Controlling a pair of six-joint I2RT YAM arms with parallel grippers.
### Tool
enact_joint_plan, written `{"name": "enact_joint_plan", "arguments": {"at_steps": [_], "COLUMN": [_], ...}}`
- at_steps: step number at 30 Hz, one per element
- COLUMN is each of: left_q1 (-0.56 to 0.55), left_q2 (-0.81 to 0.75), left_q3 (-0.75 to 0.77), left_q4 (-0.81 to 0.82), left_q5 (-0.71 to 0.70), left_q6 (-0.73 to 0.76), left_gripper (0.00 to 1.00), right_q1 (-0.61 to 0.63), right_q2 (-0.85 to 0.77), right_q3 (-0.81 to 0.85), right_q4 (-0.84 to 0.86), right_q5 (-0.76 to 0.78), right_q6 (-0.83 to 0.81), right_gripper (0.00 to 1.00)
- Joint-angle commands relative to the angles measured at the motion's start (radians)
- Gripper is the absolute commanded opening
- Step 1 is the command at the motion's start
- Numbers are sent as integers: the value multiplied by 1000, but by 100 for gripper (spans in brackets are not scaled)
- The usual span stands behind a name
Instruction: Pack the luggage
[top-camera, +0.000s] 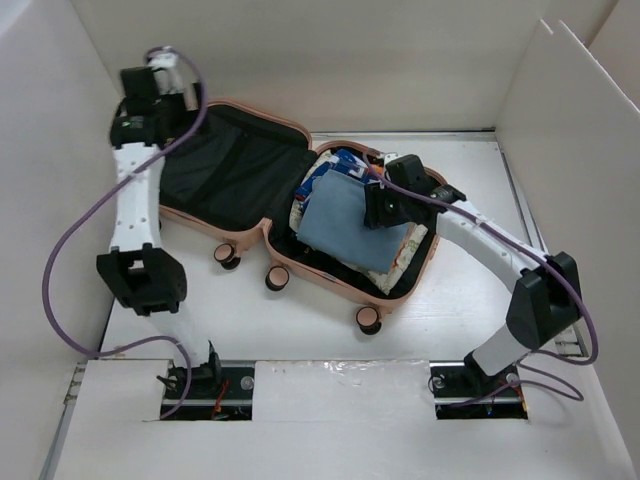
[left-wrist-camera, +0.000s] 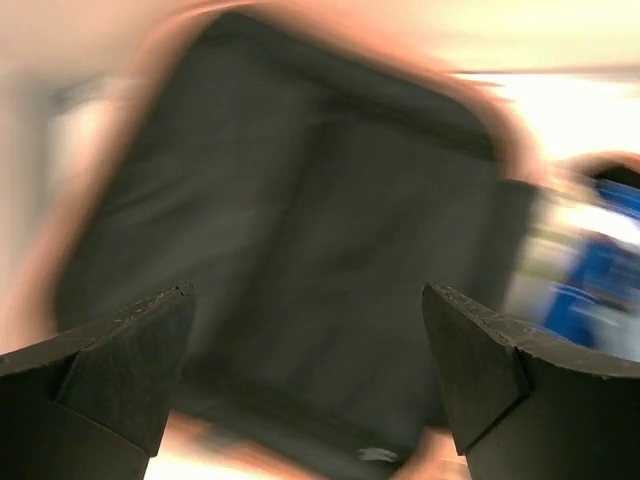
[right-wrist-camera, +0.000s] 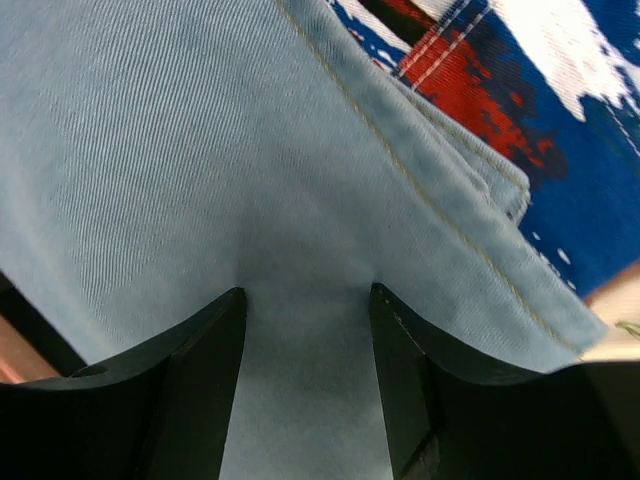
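Both arms reach forward, jaws parted.
The left arm (top-camera: 135, 200) bends at the elbow and stretches far ahead, its left gripper (left-wrist-camera: 308, 300) spread wide. The right arm (top-camera: 500, 245) angles inward, its right gripper (right-wrist-camera: 305, 295) pointing down, jaws half apart.

Salmon-pink luggage (top-camera: 235, 170) lies open flat, black lining, right half packed.

The luggage (top-camera: 335, 285) is salmon-pink, its lining (top-camera: 235, 165) black, the denim (right-wrist-camera: 200, 150) light blue, the cloth (right-wrist-camera: 480, 70) red-white-blue.
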Motion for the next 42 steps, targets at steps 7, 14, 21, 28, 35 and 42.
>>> {"name": "enact_joint_plan", "arguments": {"at_steps": [7, 14, 21, 28, 35, 42], "left_q1": [379, 419, 453, 453, 453, 430], "left_q2": [22, 158, 336, 432, 442, 242], "left_q3": [-273, -270, -91, -35, -58, 20], "left_q4": [57, 113, 93, 68, 32, 22], "left_q5": [-109, -230, -209, -107, -11, 75], "left_q6": [42, 63, 30, 21, 69, 81], "left_gripper": [93, 93, 93, 47, 0, 0], "right_q1": [84, 143, 143, 143, 109, -32], "right_q2": [76, 128, 128, 119, 58, -113], "right_q3": [168, 377, 389, 360, 339, 183], "right_q4": [-106, -194, -194, -205, -214, -223], "right_q5": [167, 227, 198, 207, 227, 267], "right_q6": [-44, -75, -75, -75, -44, 36], "right_gripper": [68, 75, 75, 75, 75, 75]}}
